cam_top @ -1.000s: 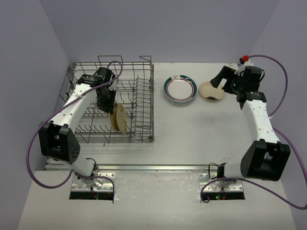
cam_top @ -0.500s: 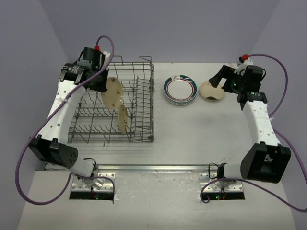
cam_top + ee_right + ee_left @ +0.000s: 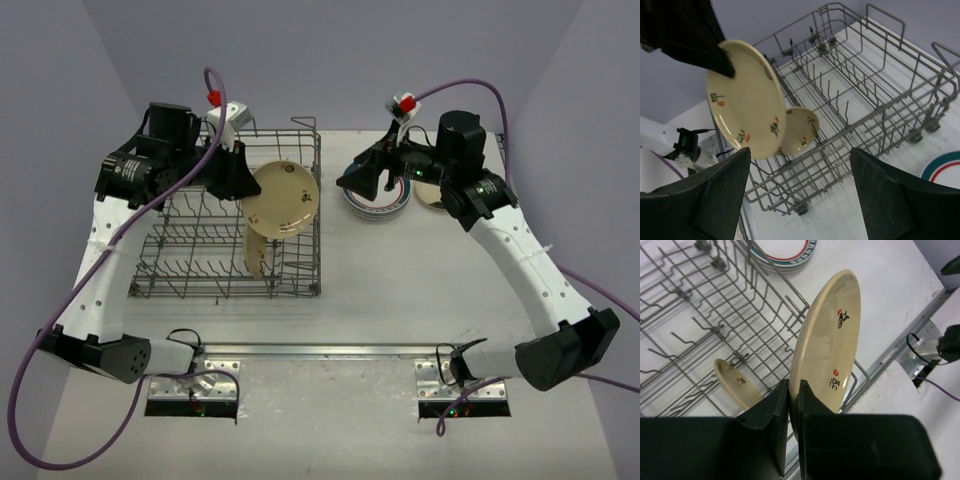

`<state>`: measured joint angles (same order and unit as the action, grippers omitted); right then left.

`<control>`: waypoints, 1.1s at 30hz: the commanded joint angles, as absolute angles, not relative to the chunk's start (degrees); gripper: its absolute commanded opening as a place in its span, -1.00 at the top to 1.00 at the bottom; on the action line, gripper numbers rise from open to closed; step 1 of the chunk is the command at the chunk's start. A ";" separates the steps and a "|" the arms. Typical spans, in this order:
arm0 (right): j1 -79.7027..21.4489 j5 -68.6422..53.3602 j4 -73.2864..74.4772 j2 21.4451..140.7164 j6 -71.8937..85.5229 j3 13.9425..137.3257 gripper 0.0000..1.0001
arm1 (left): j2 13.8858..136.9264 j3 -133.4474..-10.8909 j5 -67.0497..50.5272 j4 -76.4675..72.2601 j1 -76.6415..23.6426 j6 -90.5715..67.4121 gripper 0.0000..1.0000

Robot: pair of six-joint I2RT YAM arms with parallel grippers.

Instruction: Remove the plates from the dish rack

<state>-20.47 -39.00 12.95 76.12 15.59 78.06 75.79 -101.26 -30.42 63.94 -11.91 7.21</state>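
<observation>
My left gripper (image 3: 238, 178) is shut on the rim of a tan plate (image 3: 283, 199) and holds it in the air above the right side of the grey wire dish rack (image 3: 175, 255). The left wrist view shows that plate (image 3: 827, 345) edge-on between my fingers (image 3: 810, 400). A second tan plate (image 3: 256, 254) stands upright in the rack's front right corner, also seen in the right wrist view (image 3: 799, 129). My right gripper (image 3: 362, 175) is open and empty, above the stacked green-and-red rimmed plates (image 3: 392, 200), facing the held plate (image 3: 746, 105).
A tan plate (image 3: 432, 196) lies on the table right of the stack, partly hidden by the right arm. Purple cables loop off both arms. The rack's loop handles (image 3: 302, 124) stick up along its far edge.
My left gripper has lifted the tan plate out of the rack and carried it right. My right arm has swung left from the far tan plate to above the stack, towards the rack.
</observation>
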 commanded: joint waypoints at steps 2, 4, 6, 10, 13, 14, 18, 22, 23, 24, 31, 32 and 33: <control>-24.47 -39.29 15.26 79.00 10.44 84.16 -0.57 | 77.02 -99.94 -37.71 61.18 -14.56 7.37 1.00; -26.86 -37.81 16.32 80.41 8.19 85.21 -0.51 | 77.53 -100.02 -37.74 61.33 -15.55 7.21 1.00; -29.11 -36.67 17.69 81.45 5.55 85.47 -0.50 | 77.89 -100.06 -38.20 61.22 -15.84 7.25 1.00; -32.62 -33.64 20.98 83.49 0.72 85.54 -0.49 | 78.70 -100.20 -39.10 61.43 -16.84 7.64 1.00; -34.21 -31.07 23.03 84.26 -1.90 85.54 -0.38 | 79.29 -100.08 -39.70 61.71 -18.01 8.74 1.00; -34.34 -30.02 23.10 84.14 -2.22 85.23 -0.21 | 79.35 -99.96 -39.58 61.77 -18.38 8.92 1.00; -34.37 -26.88 22.29 82.55 -2.40 83.15 0.90 | 79.60 -99.68 -38.02 61.34 -19.11 8.86 1.00; -33.46 -24.87 22.27 80.33 -1.54 81.08 1.00 | 79.63 -99.21 -32.79 59.73 -19.16 7.33 0.48; -32.33 -24.69 22.23 79.58 -0.74 80.39 1.00 | 79.61 -99.17 -30.65 59.23 -19.15 6.68 0.14; -29.43 -25.80 22.21 79.26 1.13 79.82 1.00 | 79.50 -99.30 -28.39 58.73 -19.13 5.82 -0.22; -4.63 -33.13 21.49 80.16 15.37 76.49 1.00 | 78.34 -100.17 -14.96 55.38 -18.98 1.15 -1.00; -0.11 -33.17 20.47 81.27 18.92 75.31 1.00 | 77.96 -99.93 -10.64 54.00 -18.98 -0.14 -1.00; 3.62 -32.96 19.44 82.38 22.03 74.25 1.00 | 77.64 -99.74 -6.75 52.79 -18.98 -1.31 -1.00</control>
